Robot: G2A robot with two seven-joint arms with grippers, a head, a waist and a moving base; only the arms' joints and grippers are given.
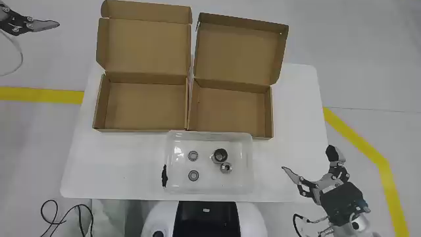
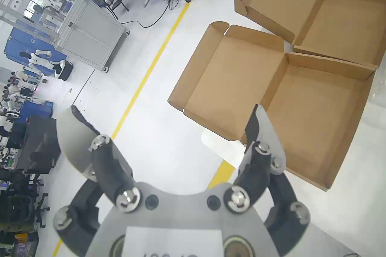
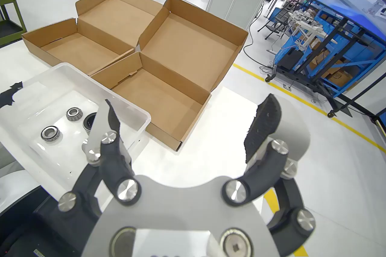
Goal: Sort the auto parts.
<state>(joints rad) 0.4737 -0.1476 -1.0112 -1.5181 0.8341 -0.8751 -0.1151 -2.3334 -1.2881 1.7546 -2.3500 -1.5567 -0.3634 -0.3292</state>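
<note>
Table (image 1: 299,99): two open boxes (image 1: 141,105) toward far edge, clear bin (image 1: 242,179) at front edge. Right claw (image 1: 309,163) released, off front-right corner, nearer arm. Left claw (image 2: 166,113) released, well off far-left corner. Four round parts (image 1: 194,175) in bin, left of right claw.

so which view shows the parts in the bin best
Top view: all four parts lie unblocked in the bin. Right wrist view is closer, but an end effector finger covers some. Left wrist view faces the boxes.
</note>
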